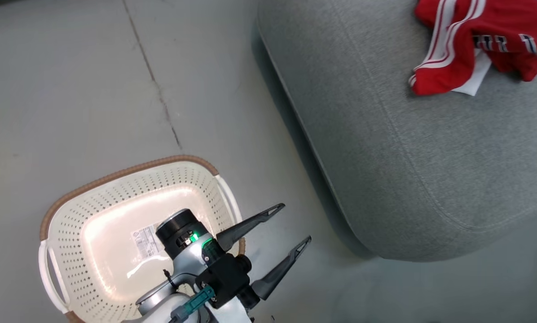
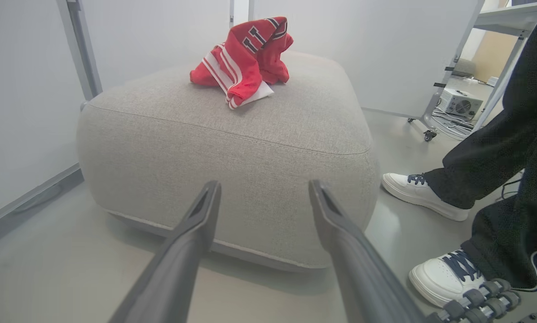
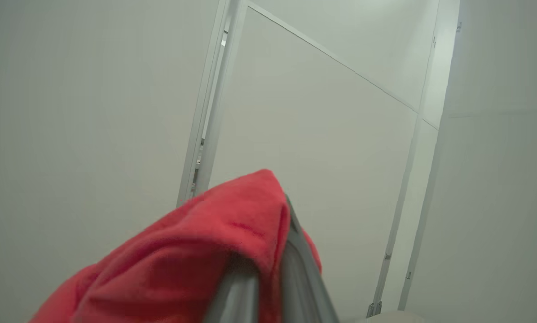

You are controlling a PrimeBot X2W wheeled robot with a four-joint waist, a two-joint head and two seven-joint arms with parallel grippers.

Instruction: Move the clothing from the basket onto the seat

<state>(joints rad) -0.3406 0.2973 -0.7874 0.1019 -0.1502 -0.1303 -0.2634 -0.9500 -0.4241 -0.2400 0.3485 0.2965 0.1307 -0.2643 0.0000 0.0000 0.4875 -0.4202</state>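
Crumpled in a heap on top of the large grey fabric-upholstered seat (image 1: 407, 157) with rounded corners and stitched seams: a bright red jersey (image 1: 506, 27) with white stripe trim and black letters outlined in white, a corner of white lining poking out beneath. Same red jersey (image 2: 246, 58) from the left wrist, toward the far side of the seat (image 2: 232, 148).

On the grey floor (image 1: 93, 89) near the seat, apart from it — a cream-white perforated plastic basket (image 1: 116, 193) with brown woven-look rim and white side handles, paper label (image 1: 143, 240) plain on its lit bottom.

Left gripper (image 1: 295, 222) above the basket's seat-side rim, long dark fingers splayed wide, gripping nothing; from its own wrist (image 2: 264, 184), aimed at the seat's near side.

Right gripper (image 3: 279, 224) clenched tight on a fold of red fabric (image 3: 183, 260), draped over one finger — too blurred for trim or letters. Behind it, pale grey partition panels (image 3: 318, 134) in light metal frames.

Off to the right in the left wrist view: a person's legs in black trousers (image 2: 497, 157) and white sneakers (image 2: 423, 195) with dark blue laces, on the floor near the seat's corner.
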